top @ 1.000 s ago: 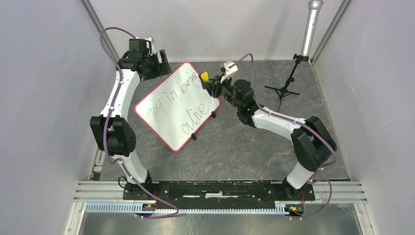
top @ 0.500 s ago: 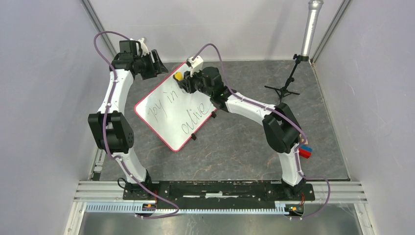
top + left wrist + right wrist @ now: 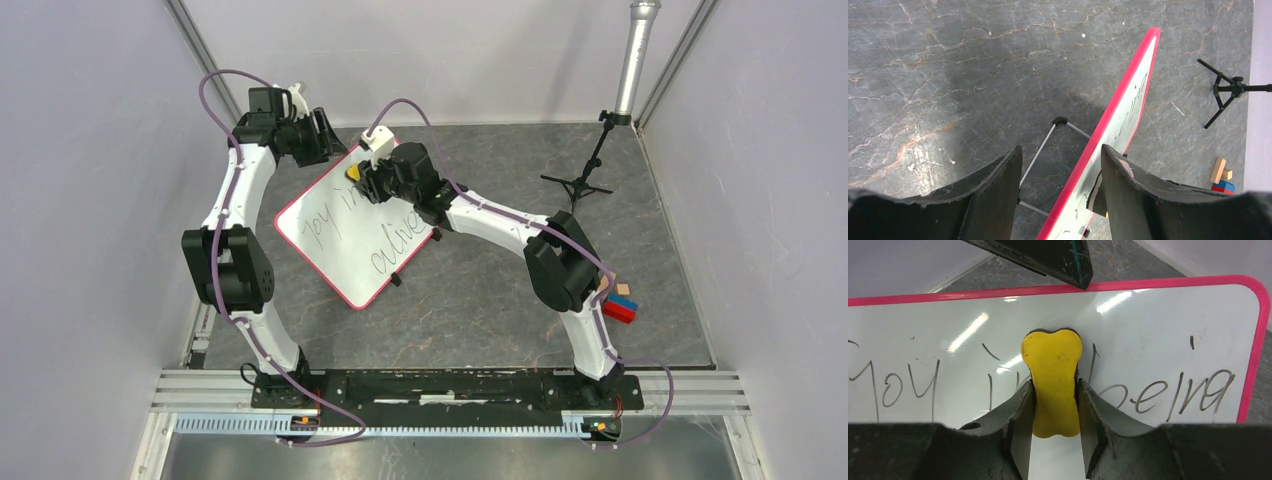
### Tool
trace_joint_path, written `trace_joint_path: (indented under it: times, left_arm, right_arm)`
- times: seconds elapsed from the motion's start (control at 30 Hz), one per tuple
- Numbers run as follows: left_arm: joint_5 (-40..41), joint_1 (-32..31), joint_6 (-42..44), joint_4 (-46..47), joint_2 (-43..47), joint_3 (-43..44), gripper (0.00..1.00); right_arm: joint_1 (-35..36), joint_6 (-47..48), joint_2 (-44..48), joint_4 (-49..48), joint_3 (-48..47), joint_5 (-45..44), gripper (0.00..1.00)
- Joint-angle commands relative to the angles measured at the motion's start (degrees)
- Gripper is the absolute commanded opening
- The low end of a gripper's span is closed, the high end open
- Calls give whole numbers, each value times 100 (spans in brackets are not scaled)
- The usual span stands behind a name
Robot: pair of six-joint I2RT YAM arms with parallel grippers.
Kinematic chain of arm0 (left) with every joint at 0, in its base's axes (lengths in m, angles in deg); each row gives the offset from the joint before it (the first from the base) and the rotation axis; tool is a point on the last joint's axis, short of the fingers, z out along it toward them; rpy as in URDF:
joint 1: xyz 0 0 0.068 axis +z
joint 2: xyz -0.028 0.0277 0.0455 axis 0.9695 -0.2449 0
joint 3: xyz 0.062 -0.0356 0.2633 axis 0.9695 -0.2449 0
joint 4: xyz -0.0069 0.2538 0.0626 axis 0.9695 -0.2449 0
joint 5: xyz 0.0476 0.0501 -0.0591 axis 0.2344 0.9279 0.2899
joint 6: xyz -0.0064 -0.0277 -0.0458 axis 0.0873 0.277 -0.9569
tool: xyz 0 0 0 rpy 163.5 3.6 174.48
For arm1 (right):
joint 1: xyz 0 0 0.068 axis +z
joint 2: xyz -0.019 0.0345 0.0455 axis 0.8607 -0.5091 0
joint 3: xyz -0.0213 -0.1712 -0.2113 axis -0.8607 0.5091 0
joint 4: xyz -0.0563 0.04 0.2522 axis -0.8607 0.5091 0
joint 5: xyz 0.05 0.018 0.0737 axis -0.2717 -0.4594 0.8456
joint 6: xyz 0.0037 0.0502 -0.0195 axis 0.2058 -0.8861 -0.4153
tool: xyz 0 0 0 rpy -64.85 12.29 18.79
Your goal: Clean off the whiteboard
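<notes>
The whiteboard (image 3: 335,245) stands tilted on a wire stand, red-rimmed, with dark handwriting across its face. My left gripper (image 3: 322,136) is at its top edge. In the left wrist view the jaws (image 3: 1061,150) straddle the red rim (image 3: 1128,85): the right finger (image 3: 1128,195) lies against the board's face, while the left finger stands apart behind it. My right gripper (image 3: 1054,382) is shut on a yellow eraser (image 3: 1052,362), which presses flat on the whiteboard (image 3: 1158,320) between the written words. From above, the yellow eraser (image 3: 354,172) sits near the board's upper edge.
The board's wire stand (image 3: 1040,150) shows behind it on the grey stone tabletop. A small black tripod (image 3: 578,180) stands at the back right below a metal pole (image 3: 635,55). Coloured blocks (image 3: 620,305) lie at the right, near my right arm's elbow.
My right arm has swept left across the board with the eraser, from its right corner to the upper middle. The left jaws have narrowed around the top edge.
</notes>
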Motion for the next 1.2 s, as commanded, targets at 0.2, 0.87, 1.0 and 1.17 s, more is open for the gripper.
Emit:
trace_joint_path:
  times: [0.2,0.87,1.0,1.17]
  left_arm:
    - [-246,0,-155,175,139,-68,64]
    - [-723,-1,-32,313,-72,-121,51]
    - [-767,-4,-33,333,-111,-124,46]
    - [-848,-5,-10,333,-156,-130,44]
  right_arm:
    - [37,200,11,-14,-263,-127,60]
    - [149,64,-283,-271,-389,-239,46]
    - [156,35,-229,-390,-242,-262,45]
    - [162,23,-193,-446,-155,-312,47]
